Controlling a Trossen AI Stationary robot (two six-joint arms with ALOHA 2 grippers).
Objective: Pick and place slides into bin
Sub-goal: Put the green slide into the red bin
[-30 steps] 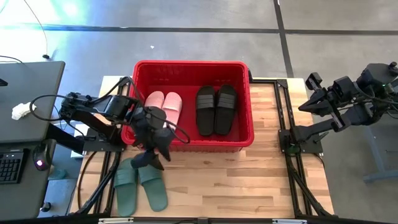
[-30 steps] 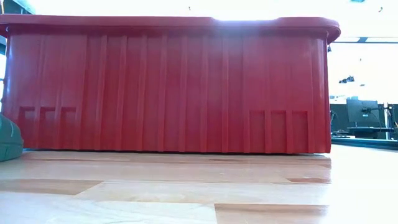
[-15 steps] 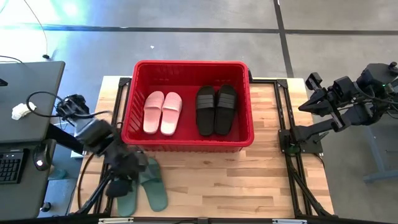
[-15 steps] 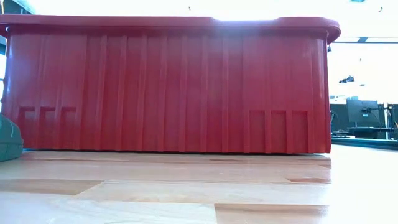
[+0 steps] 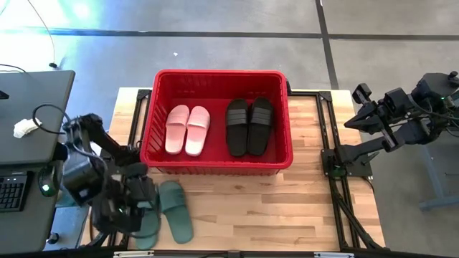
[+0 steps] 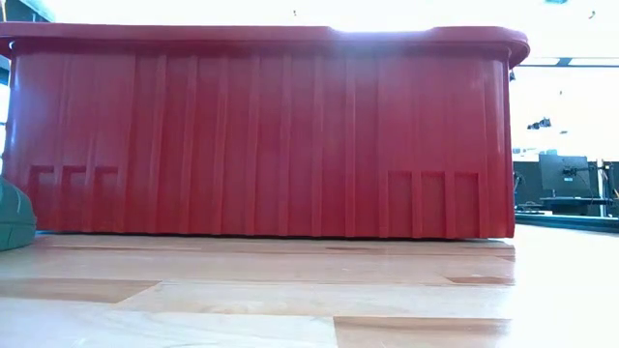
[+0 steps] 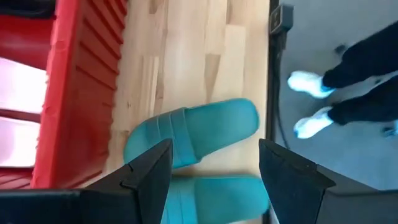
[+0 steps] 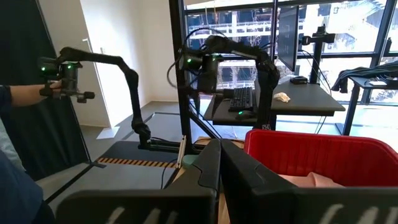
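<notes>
The red bin (image 5: 219,166) stands at the middle of the table and holds a pale pink pair (image 5: 188,129) and a black pair (image 5: 249,125). The sage green pair lies on the table in front of the bin's near left corner; one slide (image 5: 176,212) shows whole, the other (image 5: 148,231) is mostly under my left arm. My left gripper (image 5: 135,204) hangs open above this pair; in the left wrist view (image 7: 211,171) its fingers stand apart over both green slides (image 7: 193,134). My right gripper (image 5: 357,107) waits shut off the table's right side.
The bin's near wall (image 6: 261,135) fills the low view, with a green slide's edge (image 6: 14,213) at its left. Bare wood lies right of the green pair (image 5: 272,208). A person's feet (image 7: 308,102) stand on the floor past the table's edge. A desk (image 5: 29,115) is on the left.
My left gripper has swung from above the bin's near left wall toward the table's near left corner and has come down over the green pair. The slides have kept their places.
</notes>
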